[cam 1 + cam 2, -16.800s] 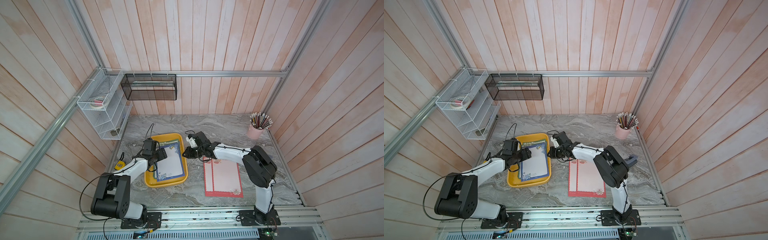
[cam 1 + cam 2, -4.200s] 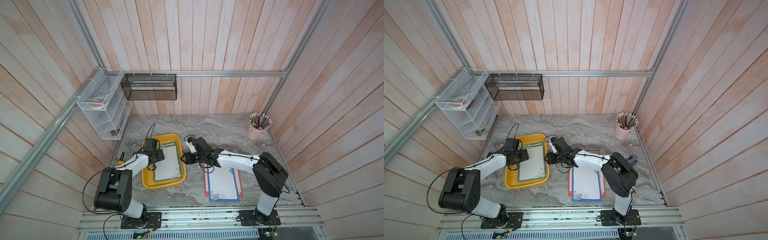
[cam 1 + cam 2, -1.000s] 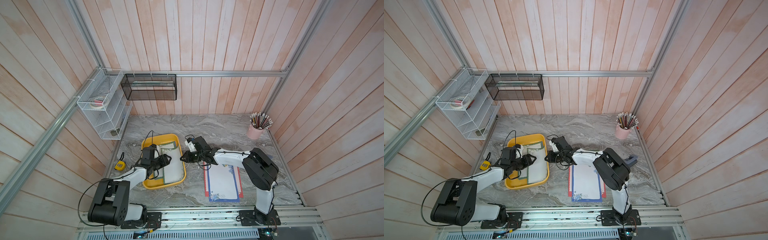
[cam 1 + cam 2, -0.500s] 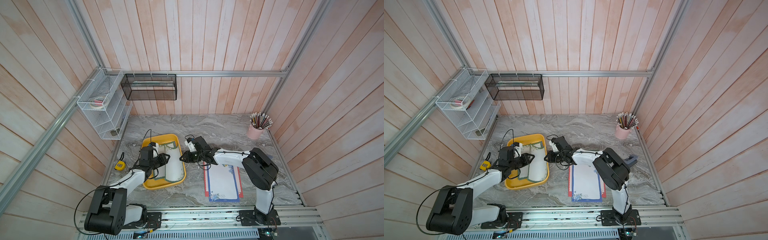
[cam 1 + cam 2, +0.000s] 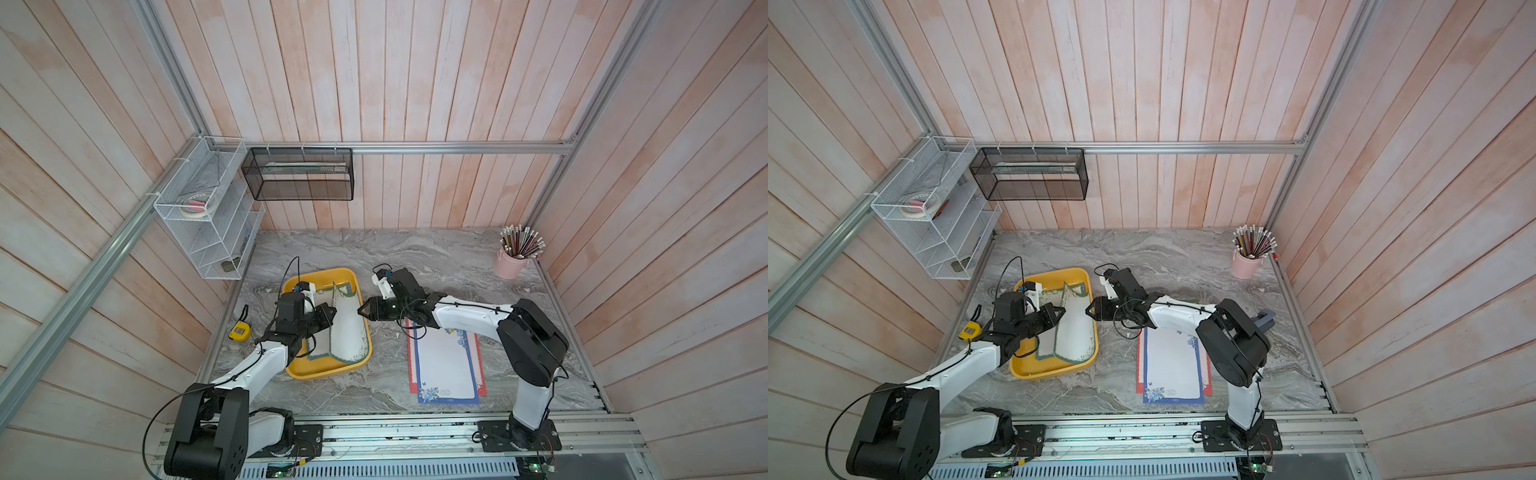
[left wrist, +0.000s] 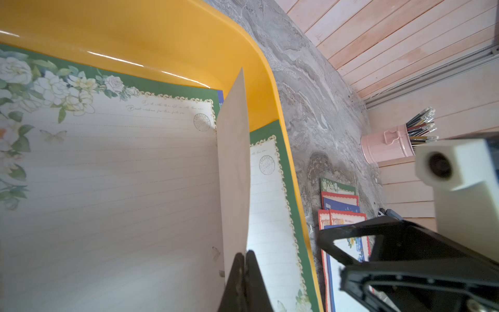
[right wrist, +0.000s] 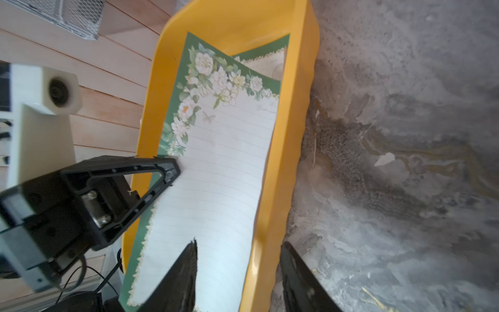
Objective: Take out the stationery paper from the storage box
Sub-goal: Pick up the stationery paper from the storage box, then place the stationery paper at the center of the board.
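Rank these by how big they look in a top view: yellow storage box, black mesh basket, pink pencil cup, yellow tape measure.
1. yellow storage box
2. black mesh basket (wall-mounted, likely nearer the camera, so flattered)
3. pink pencil cup
4. yellow tape measure

Centre-left of the frame, the yellow tray (image 5: 328, 375) is crowded. A green-bordered sheet (image 5: 347, 332) stands arched inside it, pinched at one edge by the left gripper (image 5: 331, 311). The right gripper (image 5: 360, 310), jaws apart, sits over the tray's right-hand wall. Between the tray and the flat paper stack (image 5: 446, 365) at lower centre runs a narrow bare strip of table (image 5: 390, 365), seemingly wide enough for a gripper. The back of the table is bare as far as the pink pencil cup (image 5: 510, 266) at the right. A yellow tape measure (image 5: 237, 331) lies left of the tray by the wall, and the wire rack (image 5: 208, 232) hangs above the far left corner.
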